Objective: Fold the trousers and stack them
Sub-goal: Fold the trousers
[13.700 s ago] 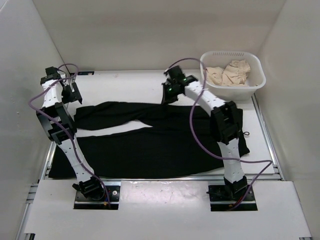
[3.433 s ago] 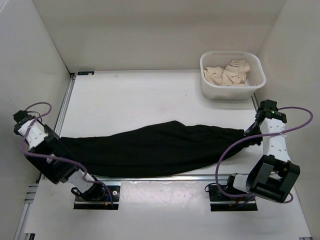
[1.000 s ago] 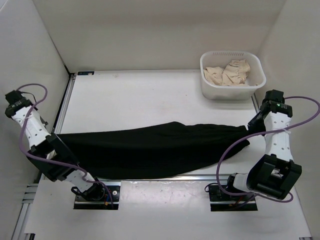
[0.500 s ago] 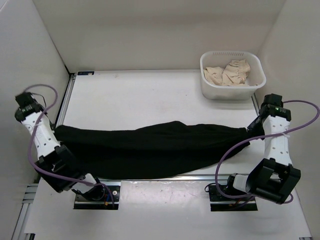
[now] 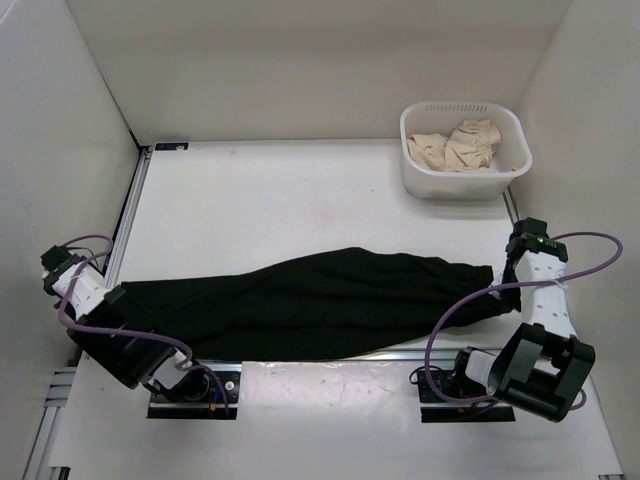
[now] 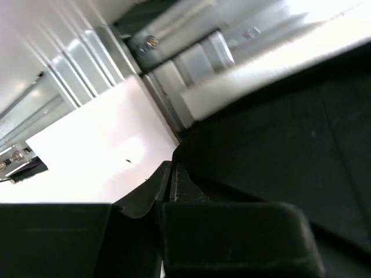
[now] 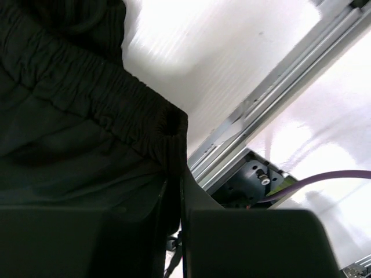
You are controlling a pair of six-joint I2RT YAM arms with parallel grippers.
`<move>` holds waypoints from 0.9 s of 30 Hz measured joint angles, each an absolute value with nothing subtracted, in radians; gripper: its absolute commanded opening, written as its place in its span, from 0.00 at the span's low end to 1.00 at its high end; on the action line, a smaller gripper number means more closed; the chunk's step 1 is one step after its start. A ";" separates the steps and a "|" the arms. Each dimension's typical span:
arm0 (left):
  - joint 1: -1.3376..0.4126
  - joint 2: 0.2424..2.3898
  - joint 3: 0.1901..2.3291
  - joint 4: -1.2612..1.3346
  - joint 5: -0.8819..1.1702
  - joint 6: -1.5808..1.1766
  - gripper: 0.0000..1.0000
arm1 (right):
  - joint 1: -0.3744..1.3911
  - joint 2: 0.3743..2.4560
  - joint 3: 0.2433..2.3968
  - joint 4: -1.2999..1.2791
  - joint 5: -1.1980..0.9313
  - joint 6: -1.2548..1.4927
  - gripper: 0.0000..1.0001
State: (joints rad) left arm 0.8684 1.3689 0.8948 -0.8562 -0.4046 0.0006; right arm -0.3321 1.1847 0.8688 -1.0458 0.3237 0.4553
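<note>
The black trousers point(image 5: 300, 300) lie stretched left to right across the near part of the table, folded lengthwise. My left gripper point(image 5: 108, 296) is shut on their leg end at the far left; the wrist view shows the black cloth point(image 6: 278, 139) pinched between the closed tips of the left gripper point(image 6: 172, 174). My right gripper point(image 5: 497, 272) is shut on the waistband at the right; the gathered elastic band point(image 7: 87, 98) runs into the right gripper point(image 7: 173, 179), whose jaws clamp its edge.
A white basket point(image 5: 512, 170) holding beige cloth point(image 5: 460, 145) stands at the back right. White walls close in the left, right and back. The metal rail point(image 5: 330, 355) runs along the table's near edge under the trousers.
Both grippers have come toward me with the trousers. The left end moved nearer the front edge, and the garment now lies flatter on the table.
</note>
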 measured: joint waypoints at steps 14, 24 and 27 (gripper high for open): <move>0.929 1.470 0.895 -0.777 -0.447 0.001 0.16 | -0.374 1.246 0.943 -1.054 0.406 0.460 0.00; 0.941 1.476 0.842 -0.764 -0.464 0.003 0.75 | -0.392 1.274 0.975 -1.084 0.522 0.499 0.94; 0.923 1.473 0.896 -0.802 -0.437 0.002 0.75 | -0.384 1.277 1.022 -1.086 0.496 0.493 0.86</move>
